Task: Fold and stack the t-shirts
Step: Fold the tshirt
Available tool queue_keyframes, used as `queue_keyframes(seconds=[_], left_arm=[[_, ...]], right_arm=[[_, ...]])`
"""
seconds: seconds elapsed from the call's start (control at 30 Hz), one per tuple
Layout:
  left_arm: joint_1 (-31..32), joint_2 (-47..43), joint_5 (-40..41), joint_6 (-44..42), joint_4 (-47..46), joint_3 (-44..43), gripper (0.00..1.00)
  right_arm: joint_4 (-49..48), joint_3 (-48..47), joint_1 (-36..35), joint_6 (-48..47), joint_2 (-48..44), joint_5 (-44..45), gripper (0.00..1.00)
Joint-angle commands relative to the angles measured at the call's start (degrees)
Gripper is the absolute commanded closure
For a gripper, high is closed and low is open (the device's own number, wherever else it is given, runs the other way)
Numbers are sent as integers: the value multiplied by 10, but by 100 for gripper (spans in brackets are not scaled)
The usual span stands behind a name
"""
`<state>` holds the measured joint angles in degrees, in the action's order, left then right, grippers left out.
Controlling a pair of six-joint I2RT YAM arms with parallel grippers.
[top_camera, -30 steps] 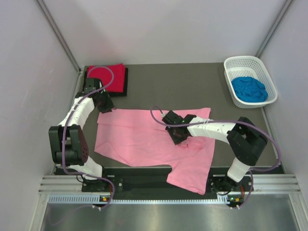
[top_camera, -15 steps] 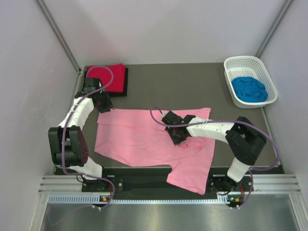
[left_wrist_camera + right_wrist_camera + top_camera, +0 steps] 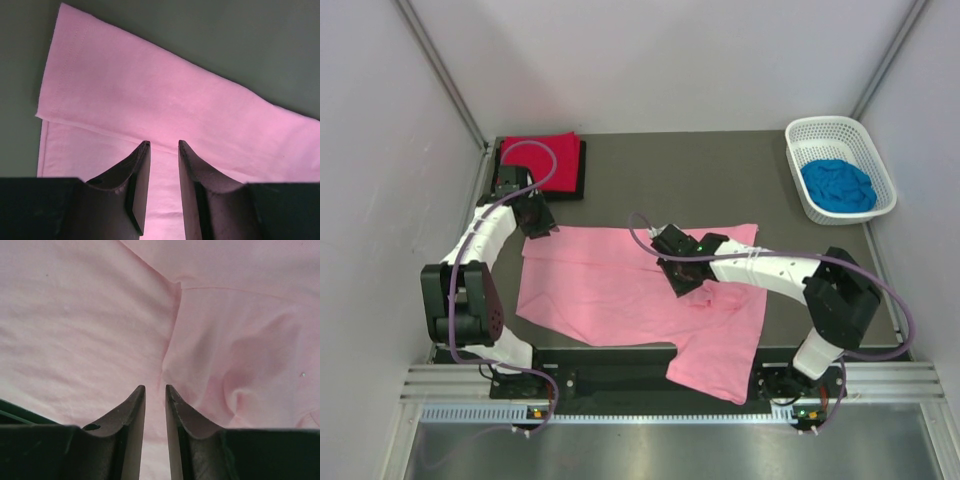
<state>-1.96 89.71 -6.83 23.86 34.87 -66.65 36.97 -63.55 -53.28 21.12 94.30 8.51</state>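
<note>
The light pink t-shirt (image 3: 620,290) lies spread flat across the middle of the table, one sleeve reaching toward the near edge. My left gripper (image 3: 538,225) hovers at its far left corner; in the left wrist view its jaws (image 3: 164,144) stand a little apart over a folded hem of pink cloth (image 3: 150,95), with nothing between them. My right gripper (image 3: 685,283) is over the shirt's middle, jaws (image 3: 155,388) narrowly open above wrinkled pink cloth (image 3: 90,315). A folded red t-shirt (image 3: 542,158) rests on a black t-shirt (image 3: 582,172) at the far left. The bright blue t-shirt (image 3: 838,186) lies bunched in the basket.
The white lattice basket (image 3: 840,125) stands at the far right corner. Grey walls close in on the table at left, right and back. Both arm bases sit on the black rail (image 3: 620,365) at the near edge, with purple cables looping above the arms.
My right gripper has shifted slightly left and away over the pink shirt, and the cloth beside it has rumpled a little. The left gripper has barely moved.
</note>
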Motion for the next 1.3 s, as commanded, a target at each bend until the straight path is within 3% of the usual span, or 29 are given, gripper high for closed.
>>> queue_keyframes(seconds=[0.0,0.63,0.73,0.87,1.27], left_arm=[[-2,-23,-7,-8,-5,-1,66],[-1,-17,-9,-9,-9,8,66],[-2,-19,-8,-9,-9,9,66],[-1,-17,-10,-9,-7,9,66],[-2,-13,-13,-7,-12,12,66]], right_arm=[[-9,-7,-11,11,3,-8,78],[-38,41,-12,23,56,54,81],[-43,41,-12,21,58,52,83],[-32,30,-12,23,62,50,100],[-43,11,-10,31,7,-20,100]])
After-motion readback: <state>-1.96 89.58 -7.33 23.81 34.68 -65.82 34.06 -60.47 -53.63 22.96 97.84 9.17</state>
